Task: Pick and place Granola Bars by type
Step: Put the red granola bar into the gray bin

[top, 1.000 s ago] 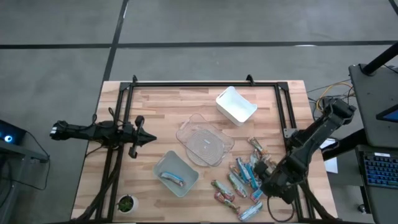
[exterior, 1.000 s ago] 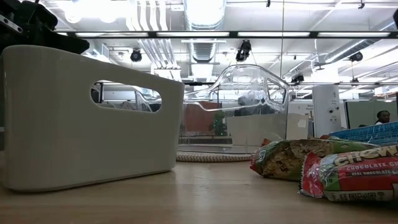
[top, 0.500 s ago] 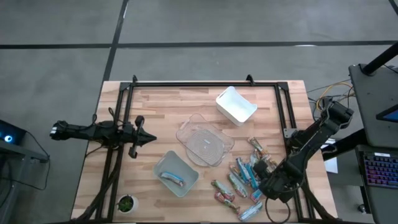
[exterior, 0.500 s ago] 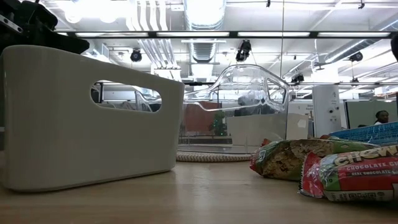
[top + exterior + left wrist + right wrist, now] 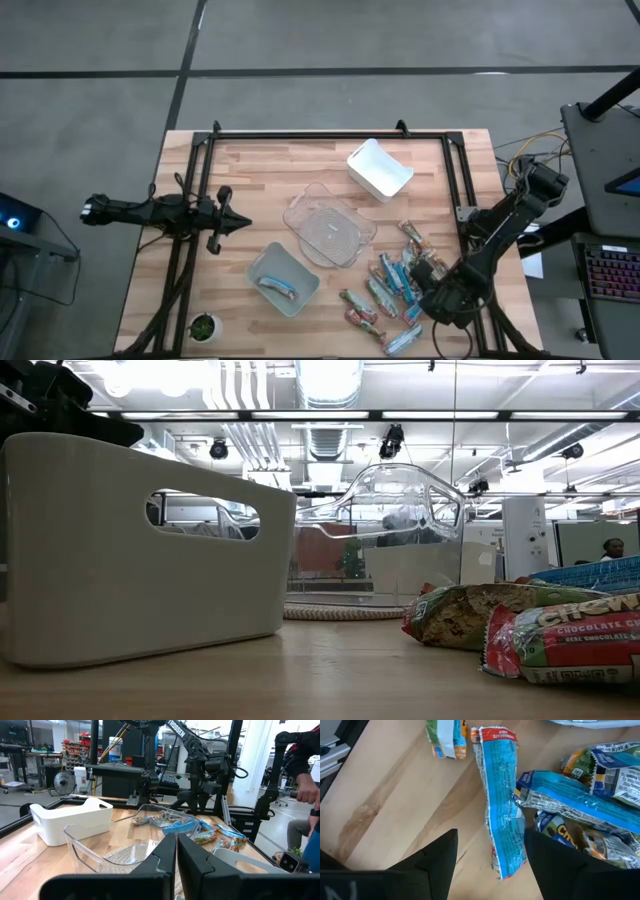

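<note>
Granola Bars (image 5: 392, 288) lie in a loose pile on the wood near the table's right near corner, with blue, red and greenish wrappers. My right gripper (image 5: 428, 290) hangs over the pile, pointing steeply down and open. In the right wrist view, its fingers (image 5: 490, 865) stand on either side of a long blue bar (image 5: 501, 805) lying flat on the table, without touching it. More bars (image 5: 580, 805) lie beside it. One blue bar (image 5: 277, 287) lies in the grey-blue bin (image 5: 262, 262). My left gripper (image 5: 238, 225) waits, shut, at the table's left.
A white bin (image 5: 380, 168) stands at the far middle and a clear bin (image 5: 328, 225) at the centre. A black frame rail (image 5: 465, 190) runs along the right edge beside the pile. A small plant (image 5: 203, 326) sits at the near left corner. A person (image 5: 305, 765) stands beyond the table.
My right gripper has sunk a little toward the pile of bars and stays open. The bars and bins have not moved.
</note>
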Action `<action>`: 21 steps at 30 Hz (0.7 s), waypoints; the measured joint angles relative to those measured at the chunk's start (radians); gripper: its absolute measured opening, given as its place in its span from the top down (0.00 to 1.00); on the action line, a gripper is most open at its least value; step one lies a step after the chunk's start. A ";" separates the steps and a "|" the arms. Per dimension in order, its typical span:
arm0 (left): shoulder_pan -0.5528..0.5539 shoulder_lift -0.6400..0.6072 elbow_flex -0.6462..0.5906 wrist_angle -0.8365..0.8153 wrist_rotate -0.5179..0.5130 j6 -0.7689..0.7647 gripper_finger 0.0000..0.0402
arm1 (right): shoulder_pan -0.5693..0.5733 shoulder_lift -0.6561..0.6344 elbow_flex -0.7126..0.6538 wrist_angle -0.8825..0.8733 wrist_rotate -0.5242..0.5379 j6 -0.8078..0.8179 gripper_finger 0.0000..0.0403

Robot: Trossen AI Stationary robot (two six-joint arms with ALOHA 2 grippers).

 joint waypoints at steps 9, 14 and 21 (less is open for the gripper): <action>0.000 0.000 0.000 0.000 0.000 0.000 1.00 | 0.000 0.000 -0.042 0.038 0.019 0.001 0.46; 0.000 0.000 0.000 0.000 0.000 0.000 1.00 | 0.004 0.000 -0.056 0.058 0.024 0.001 0.46; 0.000 0.000 0.000 0.000 0.000 0.000 1.00 | 0.005 0.018 -0.079 0.092 0.026 0.009 0.46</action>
